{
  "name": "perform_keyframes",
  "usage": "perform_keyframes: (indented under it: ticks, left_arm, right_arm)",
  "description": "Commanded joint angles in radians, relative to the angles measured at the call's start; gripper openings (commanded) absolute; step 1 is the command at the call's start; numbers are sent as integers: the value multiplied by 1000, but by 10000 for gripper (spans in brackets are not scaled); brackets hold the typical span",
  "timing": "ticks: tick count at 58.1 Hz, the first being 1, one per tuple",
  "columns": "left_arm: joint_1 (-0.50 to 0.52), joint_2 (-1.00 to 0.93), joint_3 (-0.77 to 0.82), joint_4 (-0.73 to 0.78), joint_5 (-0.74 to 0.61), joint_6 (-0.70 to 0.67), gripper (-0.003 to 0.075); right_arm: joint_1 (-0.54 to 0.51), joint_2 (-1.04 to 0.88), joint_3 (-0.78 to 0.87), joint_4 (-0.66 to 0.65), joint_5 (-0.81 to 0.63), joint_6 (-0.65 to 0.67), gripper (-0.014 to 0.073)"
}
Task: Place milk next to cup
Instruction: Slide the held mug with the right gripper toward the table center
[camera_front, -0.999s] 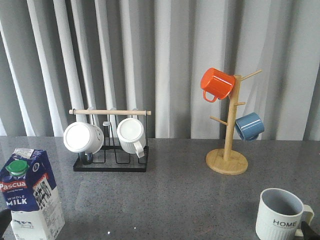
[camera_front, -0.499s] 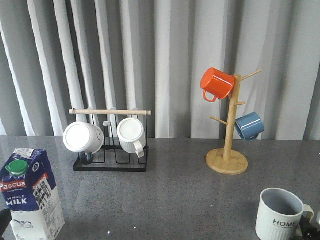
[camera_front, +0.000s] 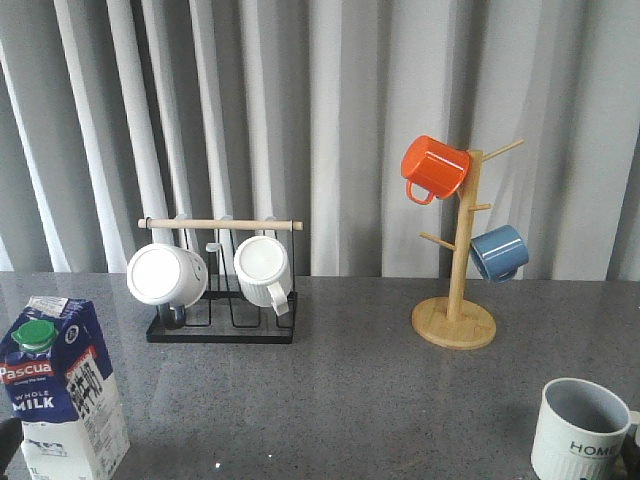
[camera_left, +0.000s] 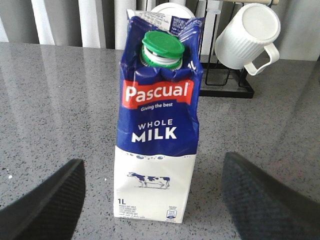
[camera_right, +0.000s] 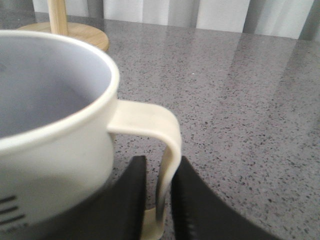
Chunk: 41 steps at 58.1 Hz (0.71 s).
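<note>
The milk (camera_front: 65, 395) stands upright at the table's front left, a blue and white carton (camera_left: 157, 125) with a green cap. My left gripper (camera_left: 152, 165) is open, one finger on each side of the carton with a clear gap to both. The cup (camera_front: 583, 428), a pale ribbed mug marked "HOME", sits at the front right, far from the milk. In the right wrist view the cup (camera_right: 50, 125) fills the left of the frame and my right gripper (camera_right: 159, 165) is shut on its handle (camera_right: 167, 140).
A black rack (camera_front: 220, 330) with two white mugs stands at the back left. A wooden mug tree (camera_front: 455, 325) at the back right carries an orange mug (camera_front: 433, 167) and a blue mug (camera_front: 498, 252). A grey curtain hangs behind the table.
The cup has slid to the right, toward the table's front right corner, held by my right gripper. The milk and the left gripper have stayed put.
</note>
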<state>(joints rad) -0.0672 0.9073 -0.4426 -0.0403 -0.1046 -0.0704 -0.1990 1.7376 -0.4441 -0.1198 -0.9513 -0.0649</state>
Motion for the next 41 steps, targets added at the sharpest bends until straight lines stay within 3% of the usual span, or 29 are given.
perform_keyframes:
  ticks: [1, 18, 29, 41]
  left_arm:
    - [-6, -2, -35, -8, -72, -5, 552]
    - [-6, -2, -35, -8, -72, -5, 552]
    - [-6, -2, -35, -8, -72, -5, 552]
    - [-6, -2, -35, -8, -72, -5, 552]
  right_arm:
    - [-4, -27, -23, -12, -57, 4, -17]
    - [25, -60, -27, -137, -137, 162, -4]
    - [140, -132, -64, 32, -16, 144, -3]
    - [310, -165, -121, 187, 76, 24, -3]
